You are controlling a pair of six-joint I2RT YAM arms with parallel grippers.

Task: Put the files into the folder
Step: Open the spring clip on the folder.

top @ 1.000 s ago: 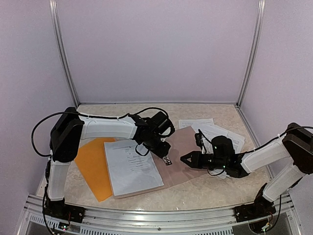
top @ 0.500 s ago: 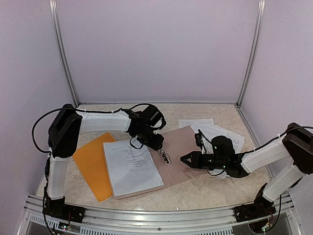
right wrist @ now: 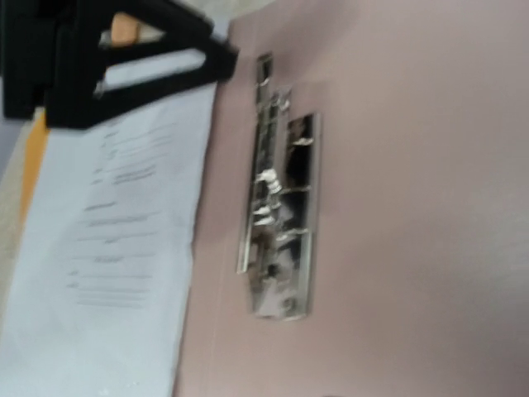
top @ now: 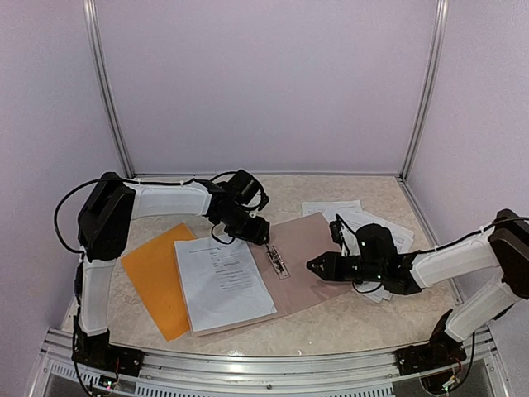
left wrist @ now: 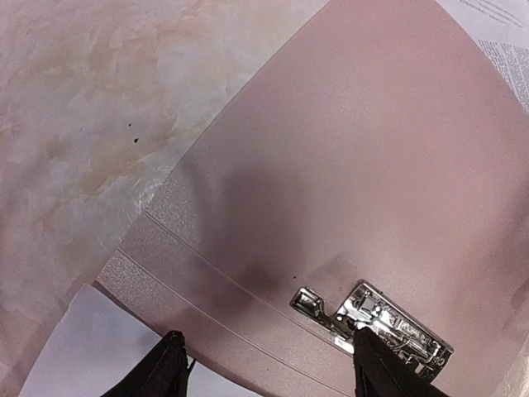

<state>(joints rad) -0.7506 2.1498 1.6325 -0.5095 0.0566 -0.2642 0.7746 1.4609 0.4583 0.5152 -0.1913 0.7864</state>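
Note:
The orange folder (top: 153, 277) lies flat at the front left. One of the files, a printed white sheet (top: 223, 281), rests on the left half of a grey-brown clipboard (top: 310, 240); more files (top: 368, 222) lie spread at the right. My left gripper (top: 256, 234) hovers over the clipboard's far left corner. Its fingers (left wrist: 169, 372) stand open with nothing between them, and the metal clip (left wrist: 372, 318) is just ahead of them. My right gripper (top: 314, 265) points left at the clip (right wrist: 281, 215) from beside it. Its own fingertips are out of the right wrist view.
The sheet (right wrist: 116, 248) partly overlaps the folder's right edge. The clipboard covers the middle of the marble-patterned table (top: 347, 322). Pale walls and metal posts (top: 111, 107) close in the back and sides.
My left gripper has drawn back from the metal clip toward the far left and opened wider. My right gripper has shifted only slightly.

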